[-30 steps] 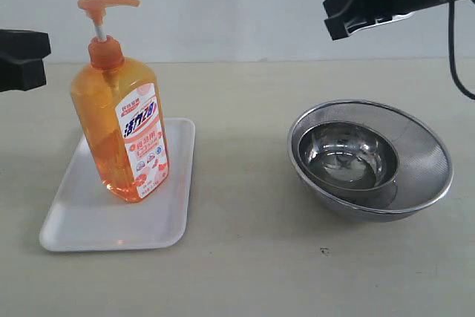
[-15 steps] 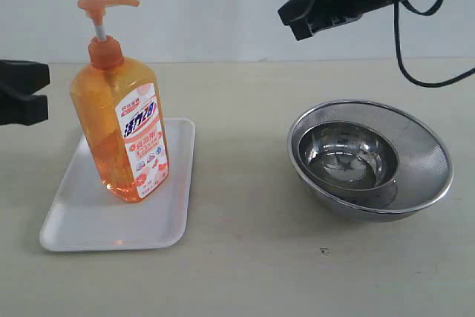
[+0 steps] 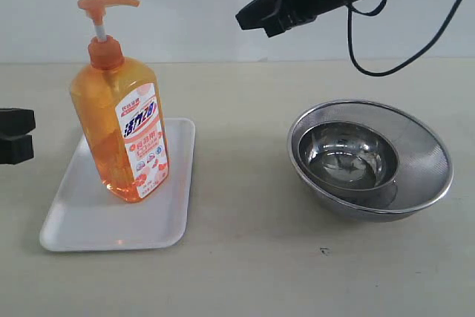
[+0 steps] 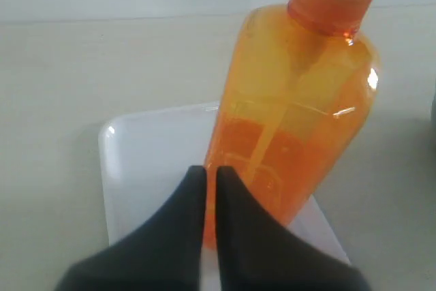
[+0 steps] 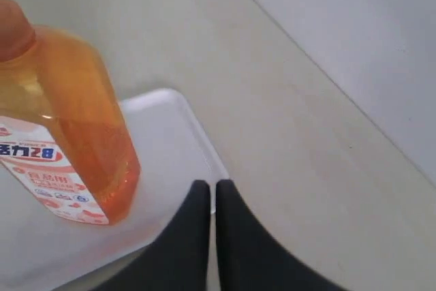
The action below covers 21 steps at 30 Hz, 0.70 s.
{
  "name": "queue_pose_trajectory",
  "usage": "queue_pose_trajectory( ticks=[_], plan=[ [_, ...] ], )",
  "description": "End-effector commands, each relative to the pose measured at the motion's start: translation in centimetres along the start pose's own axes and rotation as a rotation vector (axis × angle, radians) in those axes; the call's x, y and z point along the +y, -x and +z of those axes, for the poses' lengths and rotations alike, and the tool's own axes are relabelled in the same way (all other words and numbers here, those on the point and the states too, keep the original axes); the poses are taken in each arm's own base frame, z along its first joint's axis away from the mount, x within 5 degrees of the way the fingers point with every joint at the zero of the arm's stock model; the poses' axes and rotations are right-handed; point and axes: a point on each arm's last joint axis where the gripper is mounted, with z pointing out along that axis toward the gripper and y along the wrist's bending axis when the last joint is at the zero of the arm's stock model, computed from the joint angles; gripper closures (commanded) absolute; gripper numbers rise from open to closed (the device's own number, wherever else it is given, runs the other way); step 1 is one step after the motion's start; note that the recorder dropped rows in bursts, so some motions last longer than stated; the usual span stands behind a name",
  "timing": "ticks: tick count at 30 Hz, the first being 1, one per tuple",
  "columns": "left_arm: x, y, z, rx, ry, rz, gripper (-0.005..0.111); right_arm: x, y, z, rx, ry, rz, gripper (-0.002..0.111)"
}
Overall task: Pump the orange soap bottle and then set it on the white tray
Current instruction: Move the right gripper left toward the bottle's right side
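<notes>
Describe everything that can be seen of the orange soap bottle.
The orange soap bottle is tall, of translucent orange plastic, and seems roughly half full of orange liquid. An orange pump head sits raised on a white stem above an orange collar. A white-and-orange label with blue Chinese lettering covers its front. It stands upright on the white tray; nothing else touches it.

We see the table point(image 3: 252, 272) from a camera in front and a little above it, facing the pale wall point(image 3: 185, 5), with the bottle point(image 3: 122, 124) and tray point(image 3: 82, 228) at left and the bowls point(image 3: 423, 146) at right. Our left wrist camera sits low and very close to the bottle. Our right wrist camera looks down on it from higher up. All three views share bottle and tray.
</notes>
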Motion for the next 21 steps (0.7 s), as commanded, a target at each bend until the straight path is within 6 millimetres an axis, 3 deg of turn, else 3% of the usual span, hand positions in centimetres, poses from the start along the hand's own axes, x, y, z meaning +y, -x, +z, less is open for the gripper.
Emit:
queue_pose_trajectory(
  ticks=[1,6,13,21],
  plan=[
    [0.5,-0.3,-0.1,-0.008,0.008,-0.029,0.102,-0.6,0.0,1.1,-0.021,0.057,-0.015,0.108],
    [-0.3,-0.3,1.0,-0.037,-0.129,-0.03,0.102,-1.2,-0.4,2.5,-0.036,0.138,-0.004,0.108],
    [1.1,-1.7,3.6,-0.008,-0.054,0.021,0.102,-0.8,-1.8,3.5,-0.01,0.257,0.023,0.108],
    [1.9,-1.1,6.4,-0.018,-0.051,0.062,0.102,1.9,-1.5,5.6,0.058,0.338,-0.042,0.108]
  ],
)
